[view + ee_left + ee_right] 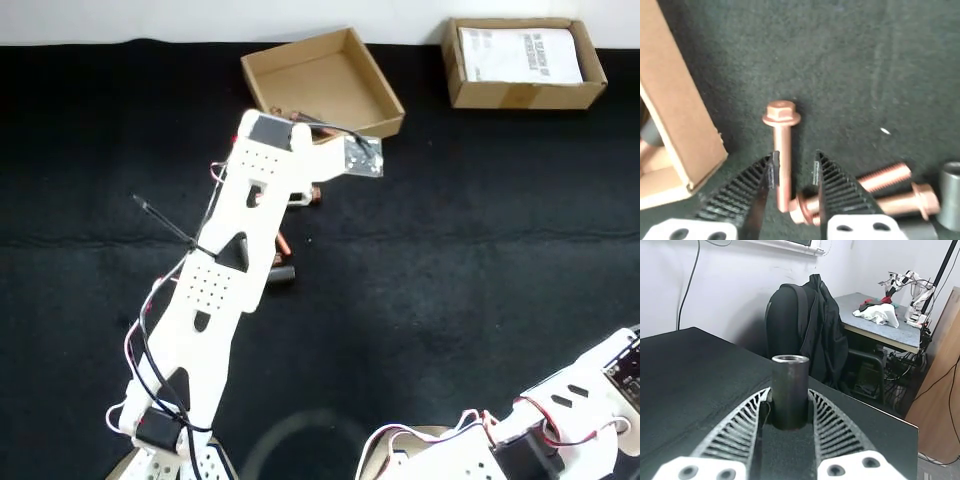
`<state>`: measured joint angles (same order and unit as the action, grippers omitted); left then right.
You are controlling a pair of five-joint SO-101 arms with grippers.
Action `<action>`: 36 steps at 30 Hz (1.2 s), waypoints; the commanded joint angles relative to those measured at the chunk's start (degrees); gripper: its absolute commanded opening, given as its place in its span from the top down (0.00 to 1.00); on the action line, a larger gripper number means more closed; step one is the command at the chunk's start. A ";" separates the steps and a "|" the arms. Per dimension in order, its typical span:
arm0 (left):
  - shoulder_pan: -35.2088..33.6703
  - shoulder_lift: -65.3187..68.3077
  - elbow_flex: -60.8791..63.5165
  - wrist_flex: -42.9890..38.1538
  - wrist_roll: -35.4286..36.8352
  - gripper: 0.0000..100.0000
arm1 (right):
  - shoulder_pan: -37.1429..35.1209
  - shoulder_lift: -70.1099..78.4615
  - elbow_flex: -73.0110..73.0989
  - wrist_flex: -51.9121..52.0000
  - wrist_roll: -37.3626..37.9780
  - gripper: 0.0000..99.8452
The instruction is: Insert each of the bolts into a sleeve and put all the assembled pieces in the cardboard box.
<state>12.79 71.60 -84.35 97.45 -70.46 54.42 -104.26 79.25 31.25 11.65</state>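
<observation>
Three bolts (783,150) here: your left gripper (795,161), jaws part-open, straddles one, unclamped. Three sleeves (789,390): your right gripper (790,399) clamps one.

Left arm (215,300): white plastic links, grids of small holes, triangular cut-outs.
Cables: black, red and white wires along the links behind the fingers.
Left fingers (737,195): black, ribbed, saw-toothed inner edges, white bases with holes.
Right arm (570,410): white, black motor block, red wires.
Right fingers (732,437): light grey lattice ribs, white holed bases.
</observation>
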 commanded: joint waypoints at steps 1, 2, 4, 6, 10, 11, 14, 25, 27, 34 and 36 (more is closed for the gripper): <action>1.45 0.04 -2.51 -2.11 -0.79 0.87 | -0.48 -0.57 -0.40 -1.45 2.64 0.99; 1.89 0.40 -2.51 -2.64 -0.79 0.87 | -0.57 -0.57 -0.31 -1.36 4.04 0.99; 2.51 1.36 -2.51 -3.96 -0.79 0.87 | -0.57 -0.57 -0.04 -1.27 5.45 0.99; 2.77 2.77 -2.51 -5.45 -0.79 0.87 | -0.40 -0.57 0.66 -1.27 5.71 0.99; 3.65 5.49 -2.51 -6.95 -0.70 0.87 | 0.22 -0.57 1.45 -1.27 5.71 0.99; 4.09 6.02 -2.51 -6.95 -0.70 0.87 | 0.66 -0.57 1.63 -1.27 5.71 0.99; 4.79 7.16 -2.51 -6.86 -0.70 0.96 | 1.10 -0.57 1.71 -1.27 5.71 0.99; 4.70 0.84 -10.95 -0.26 12.92 0.99 | -3.38 -0.57 3.30 -1.27 5.80 0.99; 4.97 -3.56 -10.68 -0.09 18.46 0.99 | -6.46 -0.57 5.23 -1.27 7.03 0.99; 1.98 -20.09 -10.24 3.52 27.96 0.99 | -18.95 -0.57 12.18 -1.27 9.93 0.99; 0.31 -24.31 -10.24 3.69 29.19 0.99 | -23.08 -0.57 12.97 -1.36 9.76 0.99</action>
<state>15.69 56.75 -92.18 100.70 -43.21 36.66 -104.18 92.09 31.08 20.97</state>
